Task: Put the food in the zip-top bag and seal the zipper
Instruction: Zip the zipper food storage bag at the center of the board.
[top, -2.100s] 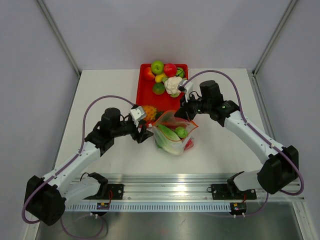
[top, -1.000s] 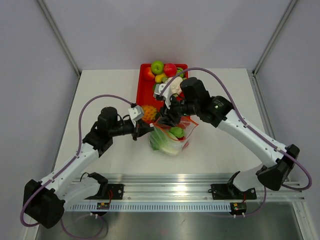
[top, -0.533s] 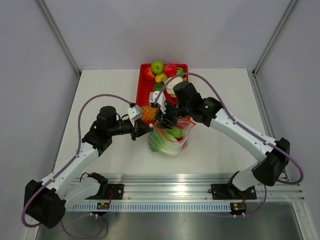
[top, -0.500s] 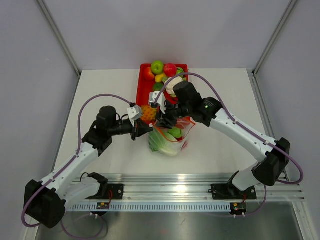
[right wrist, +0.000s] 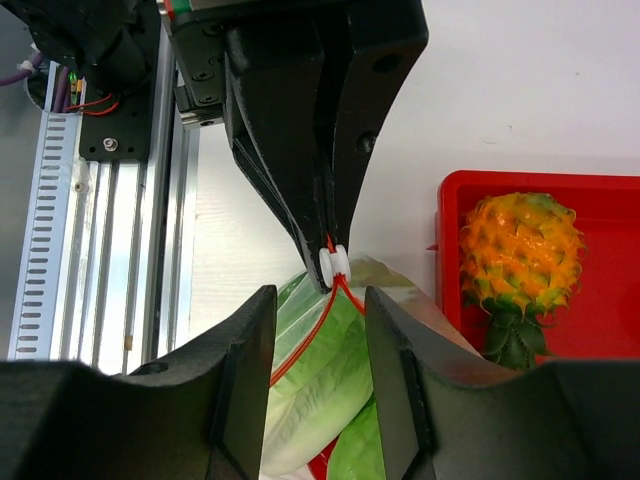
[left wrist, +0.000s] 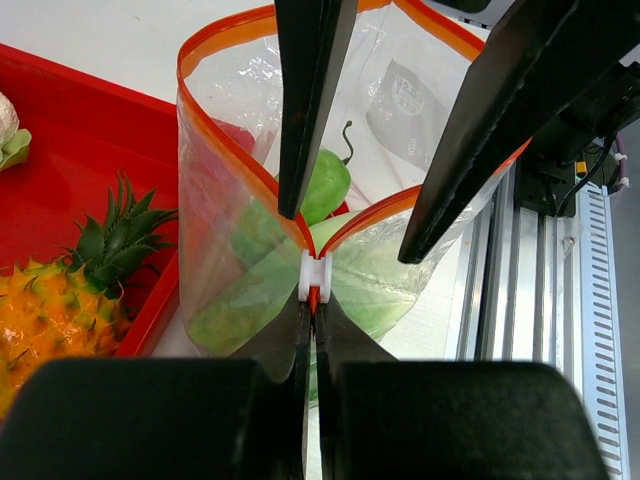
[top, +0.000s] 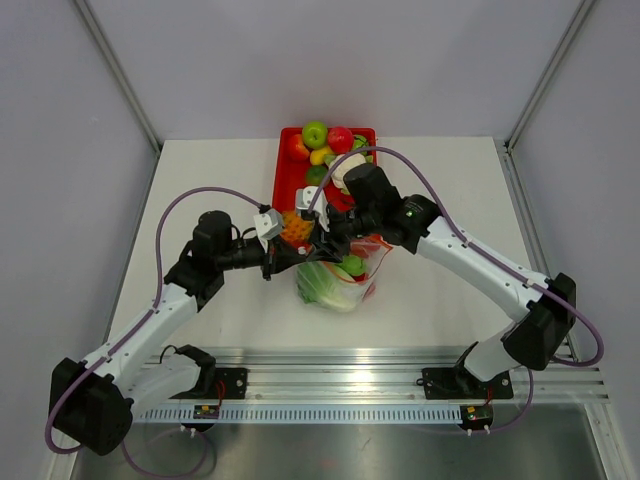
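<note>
The zip-top bag [top: 338, 283] stands on the table, clear, with lettuce [right wrist: 310, 390], a green pepper [left wrist: 322, 186] and a red tomato [left wrist: 234, 136] inside. My left gripper [left wrist: 312, 300] is shut on the end of the orange-red zipper [left wrist: 186, 62], just behind its white slider [left wrist: 315, 277]. My right gripper [right wrist: 318, 300] is open. Its two fingers [left wrist: 308, 110] straddle the zipper strip [right wrist: 303, 342] right below the slider [right wrist: 332, 262], facing the left gripper [top: 298, 256]. In the top view the right gripper [top: 322, 240] sits over the bag's left end.
A red tray [top: 284, 182] lies just behind the bag, holding a pineapple [top: 293, 226], a cauliflower [top: 346, 166] and several other toy fruits. The pineapple [right wrist: 520, 245] is close beside both grippers. The metal rail [top: 350, 360] runs along the near edge.
My right gripper has slid left along the bag's mouth until it meets the left gripper at the slider. The left gripper has closed and risen a little.
</note>
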Available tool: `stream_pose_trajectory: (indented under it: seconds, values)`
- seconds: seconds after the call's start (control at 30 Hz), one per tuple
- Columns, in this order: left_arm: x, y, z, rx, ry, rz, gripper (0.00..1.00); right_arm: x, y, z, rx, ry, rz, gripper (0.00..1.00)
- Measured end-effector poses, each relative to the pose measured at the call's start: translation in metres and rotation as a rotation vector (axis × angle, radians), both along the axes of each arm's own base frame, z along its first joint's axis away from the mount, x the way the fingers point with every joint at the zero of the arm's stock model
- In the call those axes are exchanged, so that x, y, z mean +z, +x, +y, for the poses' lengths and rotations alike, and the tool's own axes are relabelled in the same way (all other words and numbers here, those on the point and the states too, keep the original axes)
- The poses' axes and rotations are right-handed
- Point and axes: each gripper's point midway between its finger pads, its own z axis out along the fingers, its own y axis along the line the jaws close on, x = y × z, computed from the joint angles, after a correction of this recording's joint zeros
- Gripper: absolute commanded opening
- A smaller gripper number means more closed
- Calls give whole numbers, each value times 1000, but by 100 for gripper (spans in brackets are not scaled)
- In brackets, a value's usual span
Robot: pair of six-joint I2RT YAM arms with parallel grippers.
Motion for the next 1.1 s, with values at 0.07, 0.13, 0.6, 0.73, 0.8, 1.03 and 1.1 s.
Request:
stream_pose_trajectory:
  seconds: [0.07,0.13,0.6,0.73,0.8,1.03,1.1]
  values:
    - [0,0,0,0,0,1,0,-3,0,2,5,-2,5,46]
    - [0,0,0,-2,-2,2,0,-5,0,4,12,-3,12,46]
    - [0,-1,1,-7,-8,16,0,-11,3,16,25,3,22,11]
    - [0,-2,2,-6,-8,23,0,-11,5,17,15,4,21,0]
    - [0,-1,2,-3,-8,24,0,-11,5,17,13,3,21,0]
    - [1,1,4,17,-8,24,0,-12,6,14,-2,7,-1,0]
    - [3,1,5,19,-11,17,0,-10,5,11,-5,10,-16,0]
